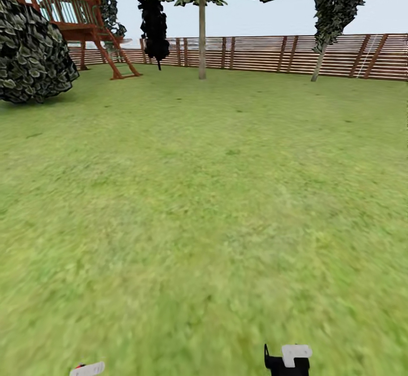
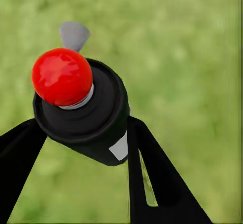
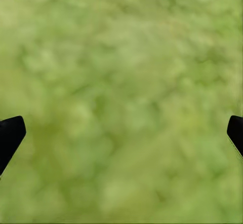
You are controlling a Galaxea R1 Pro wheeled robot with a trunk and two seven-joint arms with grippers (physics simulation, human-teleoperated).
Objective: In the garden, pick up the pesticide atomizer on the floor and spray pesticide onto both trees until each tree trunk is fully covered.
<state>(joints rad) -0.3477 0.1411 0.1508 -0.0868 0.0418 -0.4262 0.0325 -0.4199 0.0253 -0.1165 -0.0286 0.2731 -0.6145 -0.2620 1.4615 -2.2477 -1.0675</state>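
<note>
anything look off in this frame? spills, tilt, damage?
Nothing stands out. The left pincer grips the atomizer by its dark body, red cap intact; the right pincer is open over plain lawn.

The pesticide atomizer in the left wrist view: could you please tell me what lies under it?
Under the pesticide atomizer, held in the left claw, lies blurred green lawn. The bottle and the claw's black fingers cover the grass directly beneath them.
</note>
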